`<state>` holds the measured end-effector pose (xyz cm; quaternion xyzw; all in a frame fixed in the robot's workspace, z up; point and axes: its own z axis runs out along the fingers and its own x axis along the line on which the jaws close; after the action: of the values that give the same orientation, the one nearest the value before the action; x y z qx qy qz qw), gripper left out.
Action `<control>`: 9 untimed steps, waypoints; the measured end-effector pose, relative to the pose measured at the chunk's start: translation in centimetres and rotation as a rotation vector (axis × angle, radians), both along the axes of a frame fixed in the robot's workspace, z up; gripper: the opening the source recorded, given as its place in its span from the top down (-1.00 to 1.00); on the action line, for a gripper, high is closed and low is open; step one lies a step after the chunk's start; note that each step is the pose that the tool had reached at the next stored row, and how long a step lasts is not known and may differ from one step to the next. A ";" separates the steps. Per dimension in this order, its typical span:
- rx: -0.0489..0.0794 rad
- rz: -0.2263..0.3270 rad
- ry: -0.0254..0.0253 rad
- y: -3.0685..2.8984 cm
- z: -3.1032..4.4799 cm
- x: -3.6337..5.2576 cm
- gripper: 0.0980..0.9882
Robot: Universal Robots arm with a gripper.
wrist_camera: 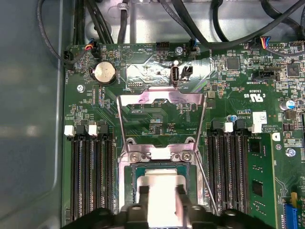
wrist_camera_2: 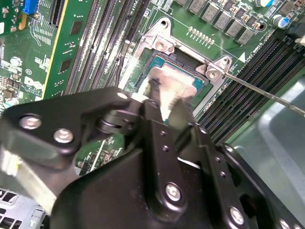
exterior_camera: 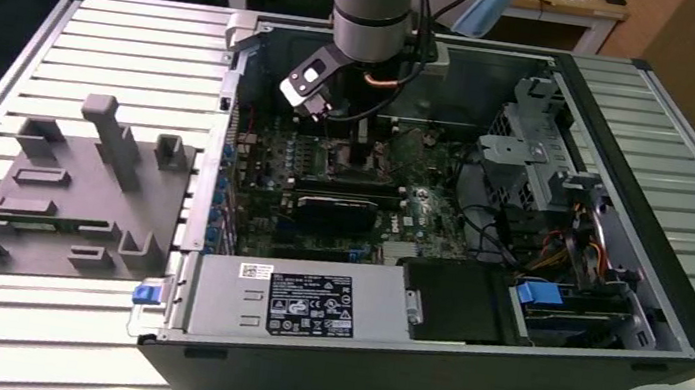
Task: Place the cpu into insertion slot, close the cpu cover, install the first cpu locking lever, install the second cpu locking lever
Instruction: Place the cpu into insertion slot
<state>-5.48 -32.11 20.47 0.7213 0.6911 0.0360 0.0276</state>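
Single arm (exterior_camera: pixel 376 2), its grey last segment vertical, with the wrist (exterior_camera: pixel 370 49) at the lower end. The black gripper (wrist_camera_2: pixel 165 102), seen in both wrist views (wrist_camera: pixel 162 204), points straight down.

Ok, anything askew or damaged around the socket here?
Nothing stands out: the cpu lines up squarely with the insertion slot, the cpu cover stands swung open, and the tool is right over the cpu.

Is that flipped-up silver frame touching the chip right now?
Apart. In the first wrist view the cpu cover stands swung open, green board showing through its cut-out, while the cpu lies beyond its hinge.
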 end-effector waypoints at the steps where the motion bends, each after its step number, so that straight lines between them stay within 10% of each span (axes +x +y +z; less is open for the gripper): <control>1: 0.000 0.000 0.0000 0.00 0.00 0.00 0.42; 9: 0.000 0.000 0.0000 0.00 0.02 0.00 0.99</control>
<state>-5.48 -32.11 20.49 0.7213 0.6911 0.0360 0.0275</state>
